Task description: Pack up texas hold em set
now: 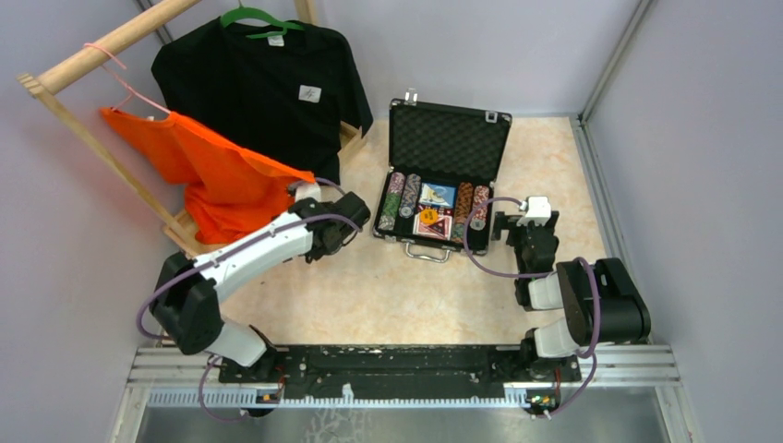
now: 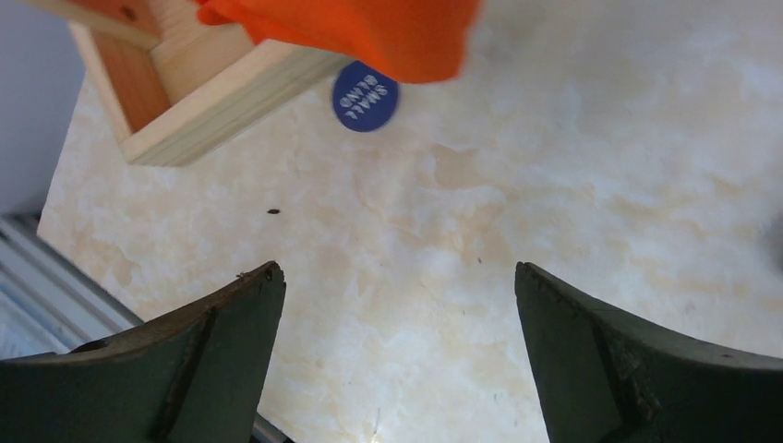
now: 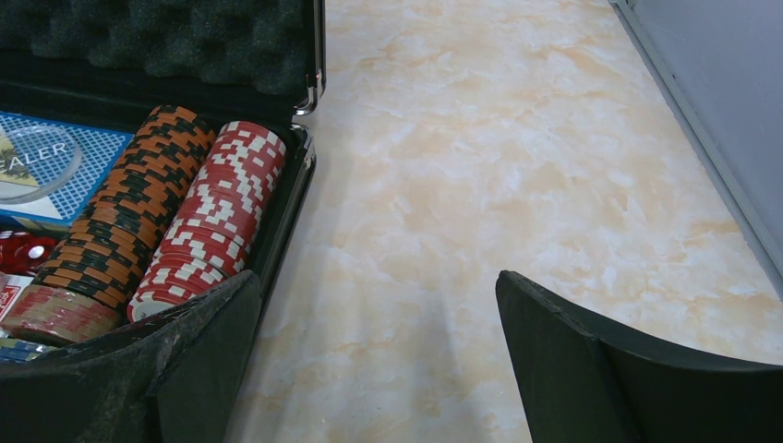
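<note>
The black case (image 1: 403,233) lies open at the table's back centre, its foam lid (image 1: 450,138) upright. Rows of striped chips (image 1: 398,199), cards and tokens fill it. In the right wrist view its right wall (image 3: 294,189) holds red-white chips (image 3: 217,221), orange-black chips (image 3: 129,198), red dice (image 3: 23,251) and a round dealer token (image 3: 28,164). A blue round token (image 2: 366,96) lies on the table beside the wooden base, partly under orange cloth. My left gripper (image 2: 397,272) is open and empty above bare table near it (image 1: 314,205). My right gripper (image 3: 379,277) is open and empty just right of the case (image 1: 524,221).
A wooden rack (image 1: 102,46) at the back left carries a black T-shirt (image 1: 258,83) and an orange garment (image 1: 217,171); its base frame (image 2: 212,101) sits close to my left gripper. Grey walls enclose the table; a wall edge (image 3: 702,120) runs on the right.
</note>
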Robot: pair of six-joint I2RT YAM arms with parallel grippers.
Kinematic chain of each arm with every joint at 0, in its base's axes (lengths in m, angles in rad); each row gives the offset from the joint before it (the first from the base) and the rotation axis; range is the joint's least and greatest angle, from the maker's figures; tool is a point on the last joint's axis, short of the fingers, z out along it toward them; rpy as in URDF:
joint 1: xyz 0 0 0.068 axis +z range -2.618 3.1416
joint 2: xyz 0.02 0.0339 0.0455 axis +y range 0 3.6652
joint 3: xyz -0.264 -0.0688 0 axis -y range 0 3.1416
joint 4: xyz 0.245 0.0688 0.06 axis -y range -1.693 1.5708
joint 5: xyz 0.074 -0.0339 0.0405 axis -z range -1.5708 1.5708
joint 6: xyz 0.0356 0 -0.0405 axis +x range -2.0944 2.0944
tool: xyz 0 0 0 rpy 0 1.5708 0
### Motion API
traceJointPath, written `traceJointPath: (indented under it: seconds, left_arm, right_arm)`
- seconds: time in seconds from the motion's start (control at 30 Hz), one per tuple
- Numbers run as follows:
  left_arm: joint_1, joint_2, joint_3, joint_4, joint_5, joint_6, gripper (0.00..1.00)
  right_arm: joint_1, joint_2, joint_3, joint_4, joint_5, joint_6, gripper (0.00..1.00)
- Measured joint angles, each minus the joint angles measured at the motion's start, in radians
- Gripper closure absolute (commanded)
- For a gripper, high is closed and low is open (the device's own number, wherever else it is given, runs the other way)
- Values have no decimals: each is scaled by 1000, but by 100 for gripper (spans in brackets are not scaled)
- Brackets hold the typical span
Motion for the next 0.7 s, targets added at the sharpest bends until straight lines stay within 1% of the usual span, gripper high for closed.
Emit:
traceJointPath:
  seconds: [0.1,0.17,0.27,0.33,0.43,0.5,0.53,0.57,0.7]
  left_arm:
    - [-53,-39,-32,82,21,145,1]
    - [-76,-36,-25,97,26,200,1]
    - [-89,8,18,29,19,180,1]
    - [-95,23,19,26,29,199,1]
    - [-112,11,-22,47,61,233,1]
    - [-118,-18,-55,53,73,238,0]
    - [-119,-39,-62,50,73,231,0]
    - [-119,-62,-66,48,66,220,0]
    - [-107,-157,-86,47,39,194,0]
  right_arm:
    - [0,0,0,0,0,0,1]
    - [0,0,0,0,0,0,1]
    - [-1,0,2,-6,7,6,1]
    - [-11,0,11,-23,19,23,1]
    - [-24,-10,13,-37,53,39,1]
    - [-15,-61,23,-121,89,48,1]
    - [-9,-114,49,-224,103,64,1]
    - [-4,-156,74,-293,107,80,1]
    - [11,-346,225,-591,101,256,1]
